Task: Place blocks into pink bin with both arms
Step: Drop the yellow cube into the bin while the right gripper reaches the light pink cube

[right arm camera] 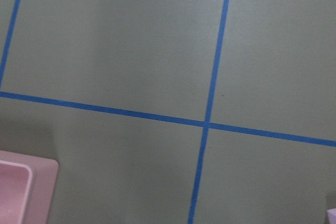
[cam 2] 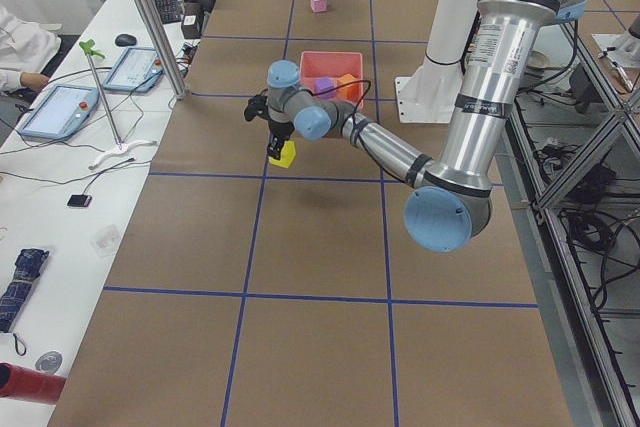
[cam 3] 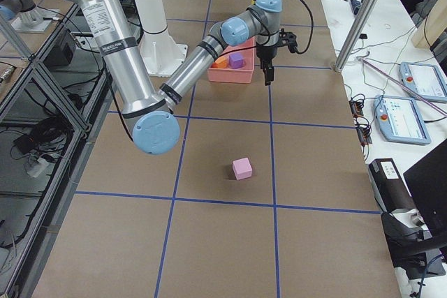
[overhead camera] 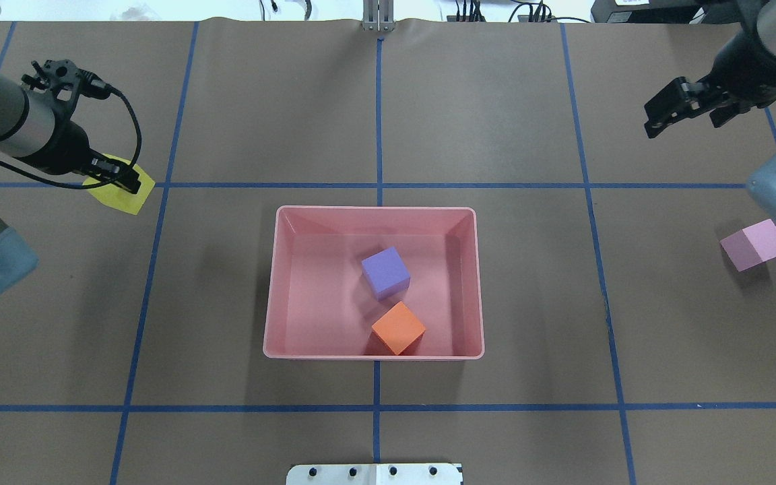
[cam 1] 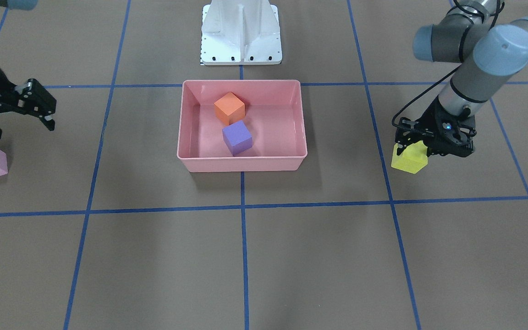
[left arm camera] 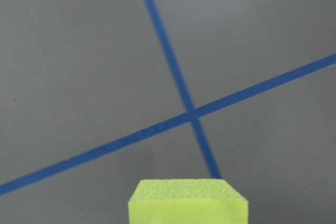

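the left arm (cam 1: 484,68) is extended out to the robot's left of the pink bin (overhead camera: 374,356), with the wrist angled down toward the table (overhead camera: 496,101). the left gripper (cam 1: 411,147) is clamped on the yellow block (cam 1: 409,161), well apart from the bin; the block is held clear of the table. the right arm (overhead camera: 762,47) is held on the opposite side of the bin. the right gripper (cam 1: 21,127) is spread wide, near the light pink block (overhead camera: 755,244), which lies on the table.

the orange block (overhead camera: 398,327) and the purple block (overhead camera: 385,271) are seated inside the bin, just beside each other. the table is covered in brown sheet marked with blue tape lines (overhead camera: 379,121). the white base pedestal (cam 1: 241,32) is mounted on the robot's side of the bin. a side bench (cam 2: 60,197) carrying tablets (cam 2: 60,107) is located past the table edge.
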Controlling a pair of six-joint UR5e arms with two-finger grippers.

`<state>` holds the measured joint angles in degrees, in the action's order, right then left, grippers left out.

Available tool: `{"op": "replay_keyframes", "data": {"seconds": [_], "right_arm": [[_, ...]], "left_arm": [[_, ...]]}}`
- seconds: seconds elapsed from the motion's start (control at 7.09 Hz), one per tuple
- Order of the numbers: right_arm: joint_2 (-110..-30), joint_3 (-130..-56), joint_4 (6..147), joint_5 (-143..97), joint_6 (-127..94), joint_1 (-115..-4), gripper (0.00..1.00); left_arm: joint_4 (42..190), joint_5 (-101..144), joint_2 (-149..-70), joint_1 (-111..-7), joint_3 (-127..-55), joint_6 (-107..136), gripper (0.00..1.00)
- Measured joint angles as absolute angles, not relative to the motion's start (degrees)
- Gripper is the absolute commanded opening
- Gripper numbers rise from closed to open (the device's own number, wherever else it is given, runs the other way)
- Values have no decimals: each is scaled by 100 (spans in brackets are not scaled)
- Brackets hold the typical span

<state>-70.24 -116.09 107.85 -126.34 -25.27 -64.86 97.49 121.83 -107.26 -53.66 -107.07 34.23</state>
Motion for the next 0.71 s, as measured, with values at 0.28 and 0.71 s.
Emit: {"op": "replay_keyframes", "data": {"seconds": [0.28,0.71], "right_arm": [[-7643,-11455,10456,-12773,-1623,-6883,100],[-8589,-10776,8692,-13048,-1153,-7181,100]], "left_arm": [[8448,12108,-11727,-4949,-11268,4326,40],[8130,11269,-12594,-3556,-11300,5717,100]]}}
